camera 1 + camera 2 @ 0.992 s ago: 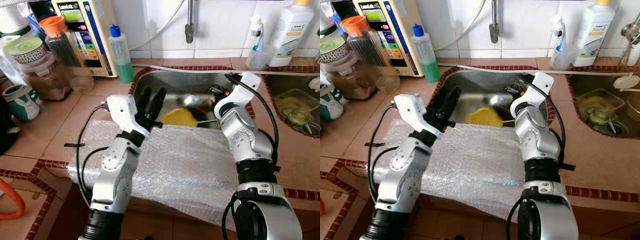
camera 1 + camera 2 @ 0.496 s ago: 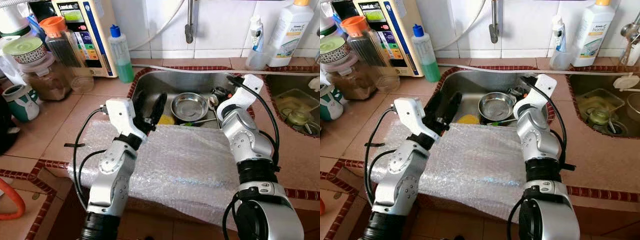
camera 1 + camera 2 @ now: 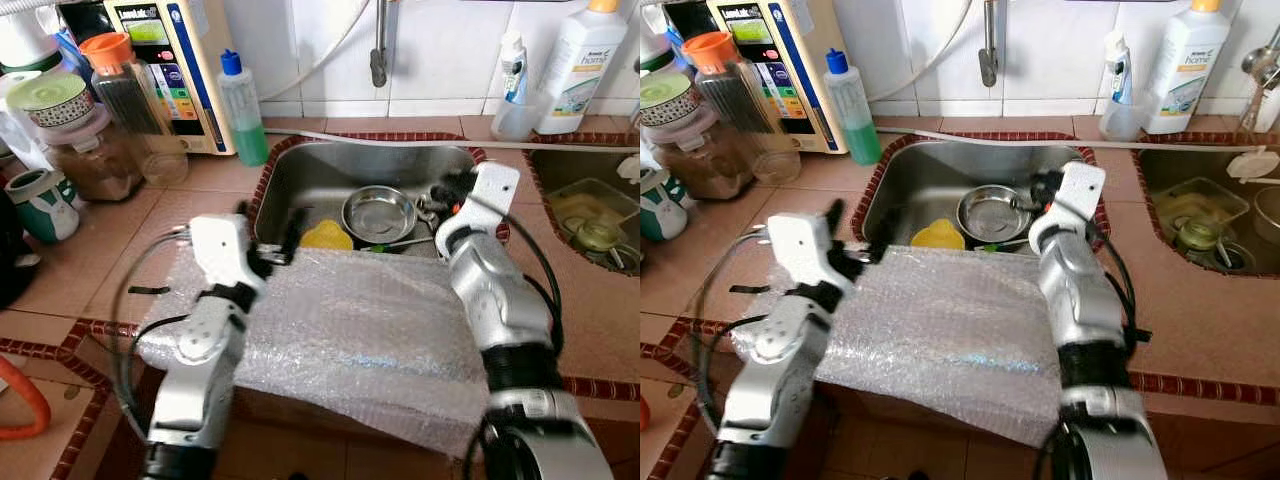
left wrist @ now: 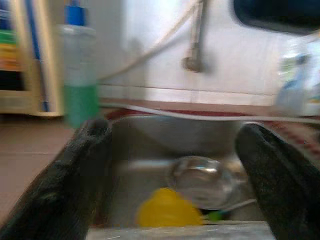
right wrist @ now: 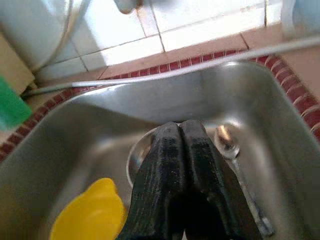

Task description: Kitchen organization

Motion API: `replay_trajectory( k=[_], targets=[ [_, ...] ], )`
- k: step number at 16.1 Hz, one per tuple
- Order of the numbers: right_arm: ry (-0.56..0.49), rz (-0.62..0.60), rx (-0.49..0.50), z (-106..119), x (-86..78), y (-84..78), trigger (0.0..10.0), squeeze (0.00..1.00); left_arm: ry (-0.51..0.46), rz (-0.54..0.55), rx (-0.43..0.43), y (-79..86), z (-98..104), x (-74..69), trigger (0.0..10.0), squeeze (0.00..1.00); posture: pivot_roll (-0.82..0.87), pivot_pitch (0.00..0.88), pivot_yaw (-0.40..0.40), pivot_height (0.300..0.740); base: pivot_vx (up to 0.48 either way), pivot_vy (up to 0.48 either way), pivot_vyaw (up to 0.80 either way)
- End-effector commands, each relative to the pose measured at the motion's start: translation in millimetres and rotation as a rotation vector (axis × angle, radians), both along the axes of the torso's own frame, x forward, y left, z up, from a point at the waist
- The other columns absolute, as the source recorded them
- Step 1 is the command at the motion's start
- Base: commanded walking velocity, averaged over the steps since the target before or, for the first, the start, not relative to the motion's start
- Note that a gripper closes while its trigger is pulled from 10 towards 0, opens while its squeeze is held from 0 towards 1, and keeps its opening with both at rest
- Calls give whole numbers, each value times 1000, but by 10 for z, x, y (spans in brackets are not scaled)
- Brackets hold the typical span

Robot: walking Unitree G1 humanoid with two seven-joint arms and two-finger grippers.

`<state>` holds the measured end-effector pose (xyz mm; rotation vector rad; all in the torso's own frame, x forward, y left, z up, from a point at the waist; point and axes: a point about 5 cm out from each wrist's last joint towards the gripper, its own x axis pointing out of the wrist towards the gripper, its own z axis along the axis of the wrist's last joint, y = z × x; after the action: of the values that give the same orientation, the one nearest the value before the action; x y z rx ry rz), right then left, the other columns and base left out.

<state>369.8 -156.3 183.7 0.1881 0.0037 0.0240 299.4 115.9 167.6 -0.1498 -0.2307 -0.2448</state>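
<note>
Having apparently slid left: left claw (image 4: 175,165) agape; right claw (image 5: 181,150) closed, empty.

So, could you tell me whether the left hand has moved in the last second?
Yes. The left hand has drawn back from over the sink toward the bubble wrap edge.

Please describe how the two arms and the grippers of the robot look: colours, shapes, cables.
Both arms are built of rounded silver-grey metal segments with black ring joints. The left arm ends in a white box-shaped wrist housing; thin black cables loop beside it. The right arm has the same white housing and a black cable along its outer side. Each gripper, left gripper and right gripper, has two long, black, matte, rough-textured fingers.
</note>
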Motion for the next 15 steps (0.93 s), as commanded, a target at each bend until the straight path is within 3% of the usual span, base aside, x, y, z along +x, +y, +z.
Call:
replay_trajectory(
  k=[1, 5, 11, 12, 13, 15],
  targets=[
    [-47, 27, -51, 41, -65, 44, 10000, 0, 8, 105, 66, 151, -10, -14, 10000, 1000, -215, 81, 121, 740, 0, 0, 0],
    [-118, 52, -200, 30, -280, 44, 10000, 0, 26, 143, 118, 329, -93, -91, 10000, 1000, -217, 75, 120, 740, 0, 0, 0],
    [-179, 82, -266, 47, -571, 113, 10000, 0, 84, 188, 171, 437, -210, -276, 10000, 1000, -216, 68, 128, 740, 0, 0, 0],
    [-206, 84, -282, 80, -646, 128, 10000, 0, 86, 196, 180, 438, -217, -305, 10000, 608, -216, 68, 128, 740, 0, 0, 0],
    [-221, 84, -293, 99, -681, 134, 10000, 0, 84, 198, 178, 437, -209, -312, 10000, 0, -215, 69, 128, 740, 0, 0, 0],
    [-241, 99, -315, 115, -757, 153, 10000, 0, 87, 212, 169, 448, -200, -339, 10000, 0, -216, 69, 129, 740, 0, 0, 0]
  ],
)
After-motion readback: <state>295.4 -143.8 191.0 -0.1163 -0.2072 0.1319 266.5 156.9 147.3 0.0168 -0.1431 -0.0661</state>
